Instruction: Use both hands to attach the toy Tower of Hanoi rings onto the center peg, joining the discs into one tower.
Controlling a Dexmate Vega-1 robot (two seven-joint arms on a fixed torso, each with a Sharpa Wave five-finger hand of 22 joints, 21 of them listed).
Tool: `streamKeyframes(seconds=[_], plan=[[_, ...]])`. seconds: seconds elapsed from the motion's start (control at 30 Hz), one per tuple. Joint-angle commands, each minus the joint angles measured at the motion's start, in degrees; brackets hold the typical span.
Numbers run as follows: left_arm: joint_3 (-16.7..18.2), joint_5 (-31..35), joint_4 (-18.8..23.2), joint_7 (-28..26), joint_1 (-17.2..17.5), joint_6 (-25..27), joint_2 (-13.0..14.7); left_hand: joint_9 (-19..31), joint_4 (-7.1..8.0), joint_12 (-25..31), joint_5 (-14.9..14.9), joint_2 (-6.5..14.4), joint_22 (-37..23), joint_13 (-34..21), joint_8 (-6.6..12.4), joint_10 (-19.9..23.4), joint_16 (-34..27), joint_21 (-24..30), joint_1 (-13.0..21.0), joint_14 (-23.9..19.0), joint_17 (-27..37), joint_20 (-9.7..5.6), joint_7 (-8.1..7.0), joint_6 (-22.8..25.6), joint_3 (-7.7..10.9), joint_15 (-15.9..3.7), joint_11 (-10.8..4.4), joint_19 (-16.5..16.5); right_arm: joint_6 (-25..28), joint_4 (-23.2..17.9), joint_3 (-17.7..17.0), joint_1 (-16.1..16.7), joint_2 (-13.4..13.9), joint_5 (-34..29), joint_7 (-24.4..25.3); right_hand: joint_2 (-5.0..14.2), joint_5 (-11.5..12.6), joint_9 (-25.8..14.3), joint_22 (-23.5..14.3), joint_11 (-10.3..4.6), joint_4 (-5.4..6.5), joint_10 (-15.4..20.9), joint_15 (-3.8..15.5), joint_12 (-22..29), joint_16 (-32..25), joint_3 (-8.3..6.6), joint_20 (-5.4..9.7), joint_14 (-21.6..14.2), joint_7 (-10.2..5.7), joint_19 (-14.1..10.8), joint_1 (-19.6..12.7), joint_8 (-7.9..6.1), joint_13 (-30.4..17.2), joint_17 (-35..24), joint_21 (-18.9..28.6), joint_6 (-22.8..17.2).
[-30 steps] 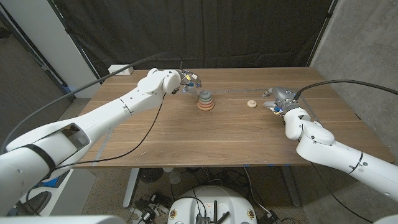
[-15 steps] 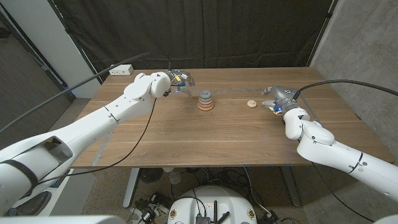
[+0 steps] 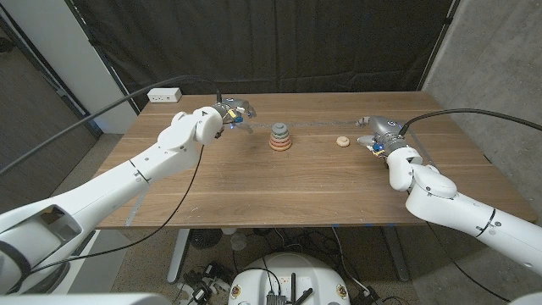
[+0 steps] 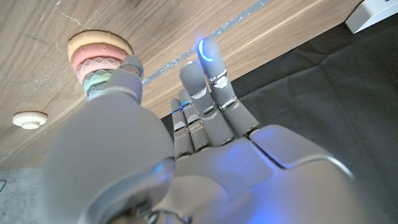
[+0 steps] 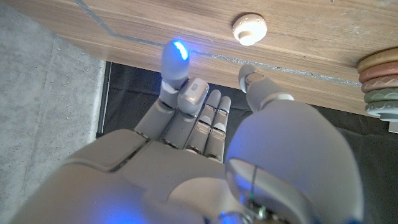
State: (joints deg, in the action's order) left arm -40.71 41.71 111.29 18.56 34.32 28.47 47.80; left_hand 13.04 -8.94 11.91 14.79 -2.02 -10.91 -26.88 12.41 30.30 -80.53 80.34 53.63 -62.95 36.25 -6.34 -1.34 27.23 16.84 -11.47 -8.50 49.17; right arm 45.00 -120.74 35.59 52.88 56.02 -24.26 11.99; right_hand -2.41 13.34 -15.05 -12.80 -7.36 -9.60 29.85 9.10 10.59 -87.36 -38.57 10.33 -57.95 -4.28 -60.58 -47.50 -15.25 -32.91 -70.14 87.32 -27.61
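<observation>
The last small cream ring (image 3: 342, 141) lies flat on the table (image 3: 279, 186) between the ring tower (image 3: 280, 137) and the right hand (image 3: 378, 135) — nearer that hand, whose fingers stand apart, empty — the left hand (image 3: 231, 113) likewise.

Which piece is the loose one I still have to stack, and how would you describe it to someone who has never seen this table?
Start from the wooden table and find the stacked ring tower near its far middle. Between that tower and the right hand lies the small cream disc, alone on the wood. Unlike the stacked coloured rings, it is single, pale and low.
</observation>
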Motion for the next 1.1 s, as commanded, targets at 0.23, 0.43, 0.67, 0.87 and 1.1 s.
streamKeyframes(seconds=[0.23,0.43,0.67,0.87,1.1], plan=[[6.63,-5.4,3.18,-13.48,11.36,2.06,3.85,-0.04,0.02,0.8,0.11,0.33,-0.09,0.17,0.67,2.75,-1.0,0.77,0.45,-1.59,1.29,-5.72,-0.32,2.34,0.51,-1.02,-0.43,0.7,-1.13,0.71,-0.26,0.52,-0.96,-0.63,-0.64,-0.65,0.0,-0.2,0.0,-0.21,-0.07,-0.09,3.23,0.23,0.1,-0.24,2.25,0.39,0.04,0.48,-0.09,0.22,-0.11,-0.3,-0.11,0.13],[8.78,-7.88,4.3,-17.79,14.87,2.96,4.63,-0.06,-0.01,0.82,0.1,0.29,-0.07,0.21,0.68,3.12,-1.45,0.98,0.45,-2.08,2.05,-5.72,-0.52,2.79,0.61,-0.99,-0.55,0.82,-1.45,0.69,-0.82,1.55,-1.3,-0.31,0.37,-0.71,-0.02,-0.18,-0.06,-0.33,-0.06,0.02,3.23,0.44,0.33,-0.27,2.25,0.68,-0.06,0.48,-0.1,0.28,-0.19,-0.11,-0.07,0.21],[10.24,-8.82,5.39,-24.03,18.98,4.37,4.87,-0.07,-0.02,0.8,0.11,0.35,-0.03,0.33,0.65,3.55,-1.22,1.12,0.47,-1.86,2.29,-5.72,-0.58,3.16,0.8,-0.98,-0.5,0.78,-1.4,0.56,-1.38,2.65,-1.57,-0.11,1.5,-0.77,-0.06,-0.16,-0.1,-0.33,-0.07,0.01,3.25,0.57,0.42,-0.31,2.24,0.82,-0.18,0.53,-0.14,0.31,-0.25,-0.09,-0.05,0.22],[12.35,-12.09,5.31,-28.42,22.24,4.05,4.67,-0.07,-0.01,0.94,0.11,0.42,0.02,0.32,0.69,4.22,-1.14,1.19,0.45,-1.79,2.63,-5.71,-0.62,3.7,0.99,-0.98,-0.42,0.66,-1.87,0.96,-1.11,2.48,-1.64,-0.26,1.37,-0.8,-0.08,-0.15,-0.07,-0.37,-0.05,0.05,3.25,0.64,0.51,-0.32,2.23,0.92,-0.24,0.61,-0.14,0.29,-0.25,-0.04,-0.08,0.16],[14.73,-15.61,5.81,-32.61,25.52,3.28,4.99,-0.06,-0.01,0.81,0.13,0.51,0.12,0.3,0.55,4.49,-0.88,1.25,0.4,-1.68,2.93,-5.69,-0.57,4.05,1.29,-0.97,-0.62,0.55,-2.8,1.24,-1.2,2.27,-1.4,-0.27,1.1,-0.78,-0.12,-0.14,-0.16,-0.4,-0.05,0.18,3.26,0.77,0.66,-0.34,2.22,1.04,-0.31,0.59,-0.22,0.24,-0.28,0.05,0.01,0.0]])
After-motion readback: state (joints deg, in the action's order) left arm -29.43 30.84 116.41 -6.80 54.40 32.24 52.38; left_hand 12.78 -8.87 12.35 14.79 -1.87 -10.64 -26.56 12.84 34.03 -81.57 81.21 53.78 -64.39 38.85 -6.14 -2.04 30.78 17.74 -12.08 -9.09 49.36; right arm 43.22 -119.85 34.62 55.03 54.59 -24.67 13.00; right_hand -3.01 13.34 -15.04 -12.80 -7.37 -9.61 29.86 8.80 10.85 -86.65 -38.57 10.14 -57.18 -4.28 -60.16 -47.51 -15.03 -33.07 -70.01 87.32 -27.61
